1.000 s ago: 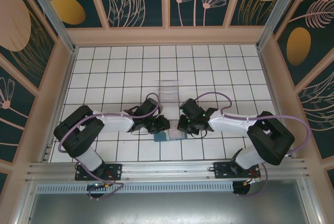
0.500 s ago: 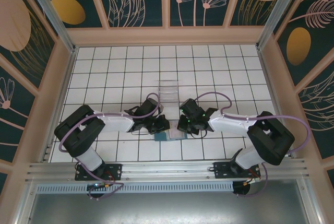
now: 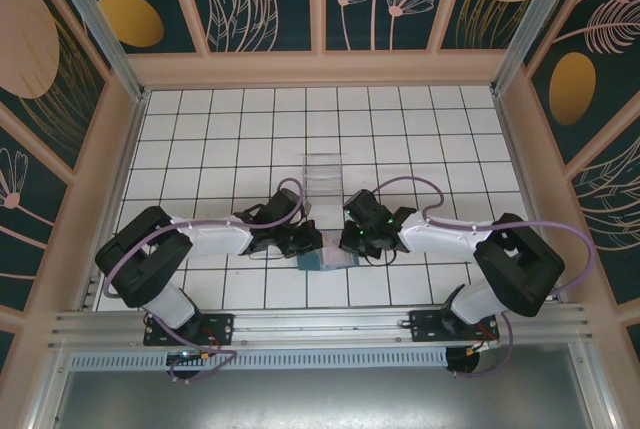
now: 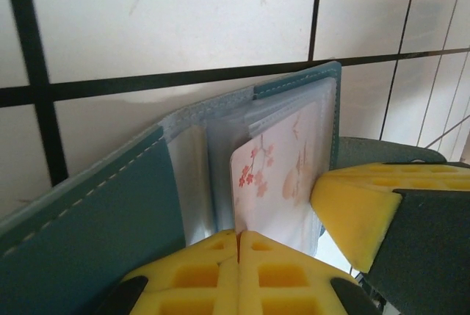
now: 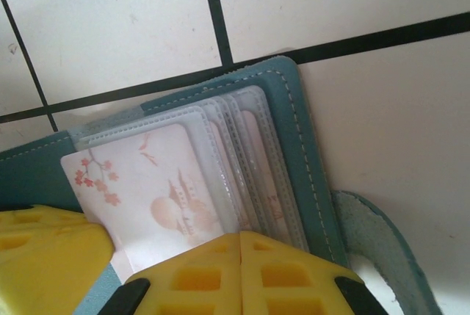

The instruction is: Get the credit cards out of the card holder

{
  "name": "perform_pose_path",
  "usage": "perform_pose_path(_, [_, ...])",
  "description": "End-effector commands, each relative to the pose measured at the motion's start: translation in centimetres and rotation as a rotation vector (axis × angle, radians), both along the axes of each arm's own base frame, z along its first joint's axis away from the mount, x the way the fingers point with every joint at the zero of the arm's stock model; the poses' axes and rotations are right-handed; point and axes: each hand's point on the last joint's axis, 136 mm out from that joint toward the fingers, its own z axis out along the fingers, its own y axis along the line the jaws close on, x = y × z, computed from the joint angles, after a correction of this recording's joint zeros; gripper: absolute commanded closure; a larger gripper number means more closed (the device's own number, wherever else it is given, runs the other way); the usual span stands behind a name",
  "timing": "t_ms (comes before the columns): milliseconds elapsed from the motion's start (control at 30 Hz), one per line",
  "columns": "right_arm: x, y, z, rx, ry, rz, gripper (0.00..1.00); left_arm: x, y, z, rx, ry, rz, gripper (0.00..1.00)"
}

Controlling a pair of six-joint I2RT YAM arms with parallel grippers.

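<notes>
Between the arms, near the front, holder [image 3: 322, 261] is laid open. Blossom-print card [image 4: 275, 175] is pinched by left gripper [image 4: 239, 245]; right gripper [image 5: 241, 245] is closed, seemingly on the sleeves [image 5: 242, 146]. Card is best drawn straight out along its sleeve, with holder held down.

The left gripper [image 4: 237, 236] has closed the last bit, its yellow pads [image 4: 198, 263] now meeting right at the near edge of the blossom-printed credit card [image 4: 275, 175], while the left arm's elbow [image 3: 140, 259] has swung outward and back, farther from that pincer than before
</notes>
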Motion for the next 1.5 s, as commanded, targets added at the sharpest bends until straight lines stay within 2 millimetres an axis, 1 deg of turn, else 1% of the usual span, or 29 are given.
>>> perform_pose_path(0, [-1.8, -3.0, -1.9, -0.132, 0.062, -0.019, 0.92, -0.8, 1.4, -1.0, 0.063, 0.008, -0.002, 0.92])
perform_pose_path(233, [-2.0, -3.3, -2.1, -0.148, 0.068, -0.024, 0.91, -1.1, 1.9, -1.3, 0.081, 0.011, 0.001, 0.93])
perform_pose_path(333, [-1.9, -3.2, -1.9, -0.142, 0.065, -0.024, 0.91, -0.9, 2.1, -1.2, 0.087, 0.005, 0.008, 0.91])
perform_pose_path(400, [-1.9, -3.1, -1.9, -0.138, 0.063, -0.023, 0.91, -0.6, 1.6, -0.6, 0.054, -0.009, 0.014, 0.86])
perform_pose_path(500, [-1.9, -3.0, -1.9, -0.137, 0.065, -0.019, 0.91, -0.5, 0.5, 0.4, -0.043, -0.015, 0.018, 0.83])
perform_pose_path(733, [-1.8, -2.7, -1.9, -0.13, 0.066, -0.013, 0.91, -0.9, 0.0, -0.3, -0.092, 0.008, 0.017, 0.8])
perform_pose_path(867, [-1.9, -2.7, -1.9, -0.128, 0.066, -0.01, 0.91, -1.0, -0.6, 0.1, -0.144, 0.01, 0.008, 0.8])
perform_pose_path(967, [-1.8, -2.6, -1.9, -0.127, 0.065, -0.01, 0.91, -1.0, -0.6, 0.0, -0.145, 0.011, 0.004, 0.82])
perform_pose_path(1233, [-1.8, -2.5, -1.9, -0.127, 0.067, -0.006, 0.91, -1.0, -0.1, -0.7, -0.097, 0.016, 0.007, 0.89])
perform_pose_path(1467, [-1.8, -2.7, -2.1, -0.137, 0.068, -0.011, 0.91, -0.7, 1.0, -0.5, -0.05, -0.005, 0.014, 0.93])
